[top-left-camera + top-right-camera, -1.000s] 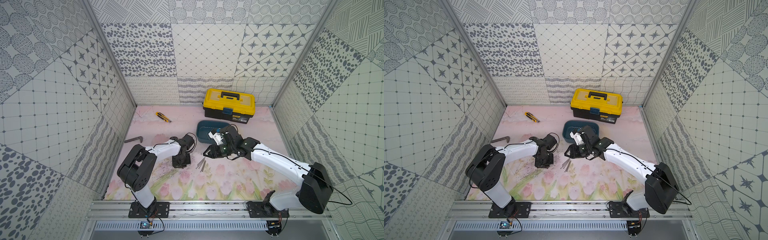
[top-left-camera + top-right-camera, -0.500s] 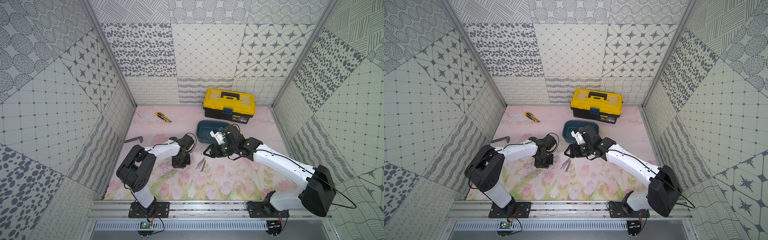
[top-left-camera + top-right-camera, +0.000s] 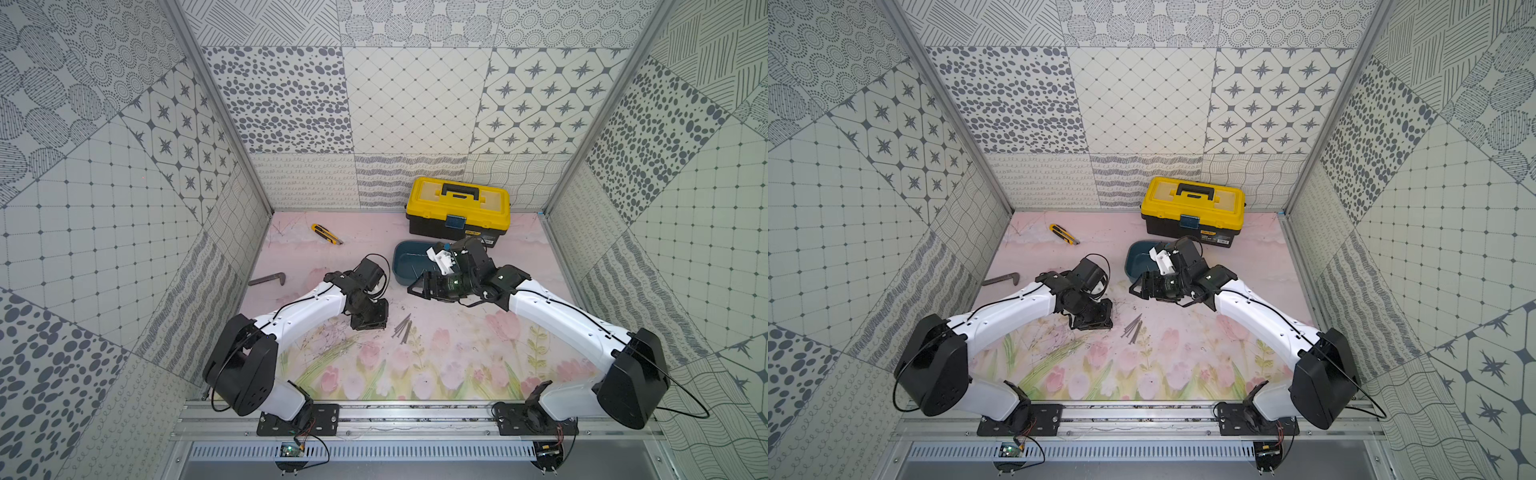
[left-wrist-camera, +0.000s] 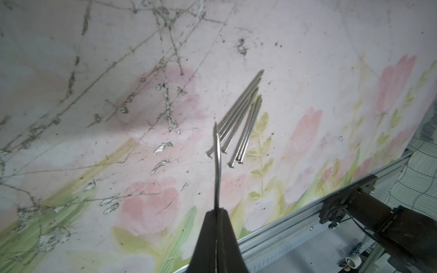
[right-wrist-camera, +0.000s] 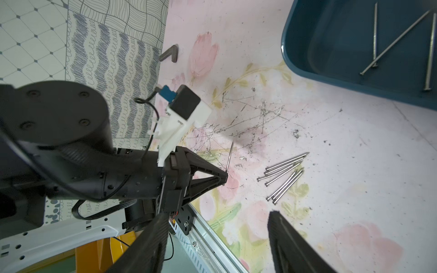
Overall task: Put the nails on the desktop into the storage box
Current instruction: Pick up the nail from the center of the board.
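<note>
Nails (image 3: 402, 328) lie in a small bunch on the desktop (image 3: 457, 365), between the two arms; the left gripper (image 4: 217, 210) is pinched tight on one nail (image 4: 217, 163), lifted clear of the bunch, likely for carrying to the storage box (image 5: 305, 63), where three nails (image 5: 374, 35) already lie; the right gripper (image 5: 217, 212) hovers beside the box, claw spread wide and empty; pale pink tulip print, badly scratched; grey patterned tile walls; a yellow toolbox (image 3: 457, 203), a utility knife (image 3: 326, 234) and an L-shaped bar (image 3: 269, 279) sit farther back.
</note>
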